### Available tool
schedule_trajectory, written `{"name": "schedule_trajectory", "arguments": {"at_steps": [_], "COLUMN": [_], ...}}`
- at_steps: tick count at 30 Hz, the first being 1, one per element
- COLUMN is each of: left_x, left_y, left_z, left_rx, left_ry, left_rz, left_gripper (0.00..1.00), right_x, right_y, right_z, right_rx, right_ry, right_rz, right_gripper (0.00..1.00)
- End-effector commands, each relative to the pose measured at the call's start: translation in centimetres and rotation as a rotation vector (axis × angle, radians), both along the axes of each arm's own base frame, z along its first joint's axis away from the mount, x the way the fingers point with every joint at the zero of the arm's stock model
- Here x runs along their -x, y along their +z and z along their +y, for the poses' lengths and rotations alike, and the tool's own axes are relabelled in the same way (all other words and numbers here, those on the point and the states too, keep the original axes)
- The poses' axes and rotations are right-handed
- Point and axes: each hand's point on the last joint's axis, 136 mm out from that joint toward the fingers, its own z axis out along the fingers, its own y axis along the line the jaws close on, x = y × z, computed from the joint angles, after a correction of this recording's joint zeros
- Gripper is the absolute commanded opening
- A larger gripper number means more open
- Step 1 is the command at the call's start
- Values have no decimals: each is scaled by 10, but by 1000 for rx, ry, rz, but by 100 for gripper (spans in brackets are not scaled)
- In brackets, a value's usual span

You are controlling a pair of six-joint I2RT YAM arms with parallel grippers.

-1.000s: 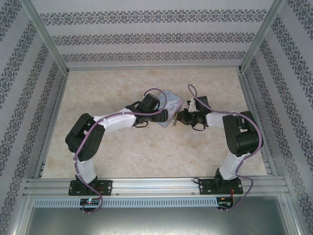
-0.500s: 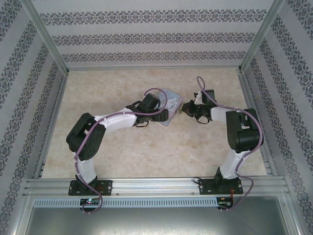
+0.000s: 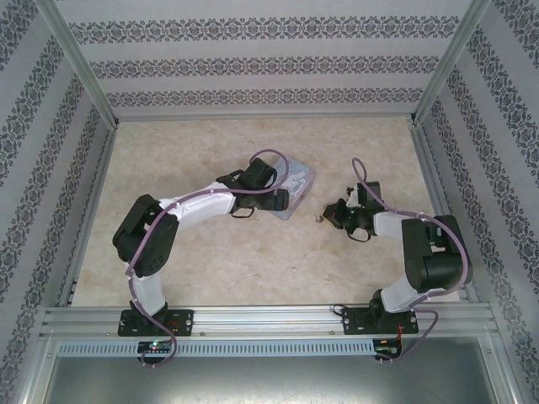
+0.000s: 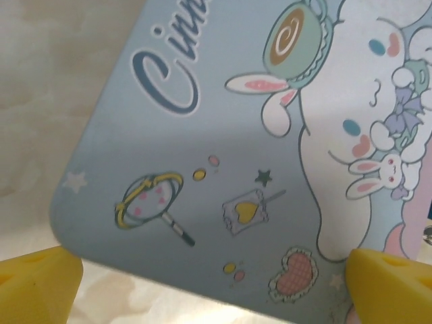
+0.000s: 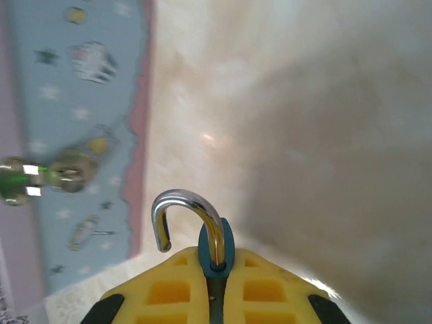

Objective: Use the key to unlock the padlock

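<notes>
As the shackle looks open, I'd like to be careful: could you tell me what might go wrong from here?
1. The right gripper pinches the padlock only by its thin teal body, with the shackle hooked free above. The padlock could twist or slip out.
2. The left gripper has its fingertips at the tin near one corner, so the tin may slide or tip if either arm nudges it.

One camera looks down from behind my bases; only the left wrist camera closely faces the pale blue cartoon-printed tin (image 4: 202,169).
</notes>
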Motion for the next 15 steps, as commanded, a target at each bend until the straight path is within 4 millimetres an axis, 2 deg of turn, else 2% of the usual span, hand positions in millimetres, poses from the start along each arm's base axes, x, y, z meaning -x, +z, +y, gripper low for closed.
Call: {"name": "schedule_trajectory", "arguments": {"at_steps": [1,2,4,6,8,12,13,15], "left_x": [17,19,23,28,32,39,40,40], "left_y": [28,36,54,70,86,120,129,143], "left_z": [10,12,19,27,38,71,82,107], "left_rx": [-15,-7,5,11,9,-15,-28,-62], "left_ry": [-28,-24,-14,2,26,104,136,198], "left_rz": [16,6,-16,-47,-81,-178,-214,-282], "left_gripper": [99,100,100,99,100,99,100,100], "right_x": [7,11,19,27,32,37,37,34], "right_y": [-1,-1,0,5,17,59,72,99], "right_z": [-10,-13,-21,-28,-33,-39,-42,-48], "right_rx": [22,29,50,68,78,93,105,132], "right_ry": [-57,-71,-108,-138,-161,-181,-187,-207], "right_rz": [4,9,8,7,-16,-106,-134,-198], "right_gripper": [10,16,36,48,59,79,92,98]}}
